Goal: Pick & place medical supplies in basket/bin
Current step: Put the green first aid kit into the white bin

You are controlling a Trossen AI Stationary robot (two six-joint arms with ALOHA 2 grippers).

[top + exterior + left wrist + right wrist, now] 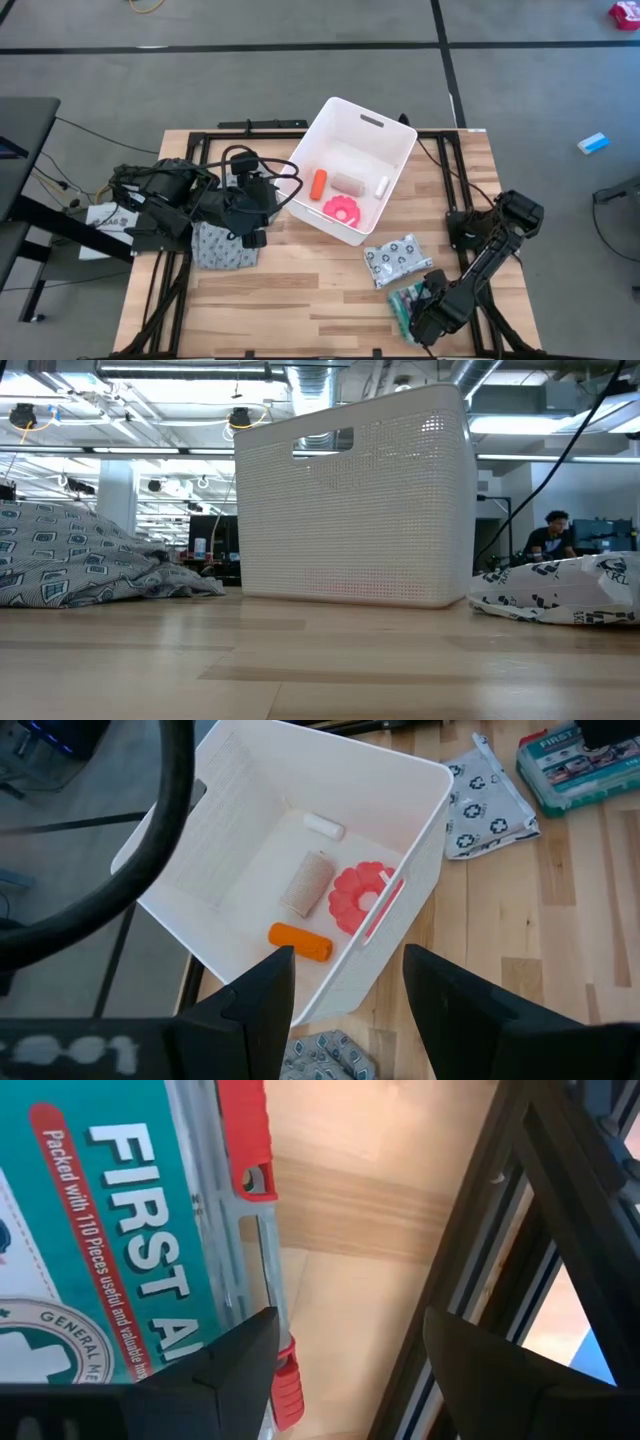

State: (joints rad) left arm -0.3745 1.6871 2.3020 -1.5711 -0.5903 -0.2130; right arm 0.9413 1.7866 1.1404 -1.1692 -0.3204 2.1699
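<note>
One white bin (395, 150) at desk (300, 300) far edge w/ 4 items, orange cylinder (318, 183), gauze roll (349, 182), white tube (381, 186), pink disc (341, 209), spotted packet (396, 259) outside, first-aid box (405, 303) half hidden under released right pincer (428, 318), left pincer (250, 238) released near bin.

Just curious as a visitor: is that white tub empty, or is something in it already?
Not empty: the white tub holds an orange cylinder, gauze roll, white tube and pink disc.

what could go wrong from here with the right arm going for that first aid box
The right gripper hangs open at the first aid box's edge, near the table's front corner: a skewed grip could slip or push the box off. The spotted packet lies between box and white bin, so a low carry might drag it.
</note>
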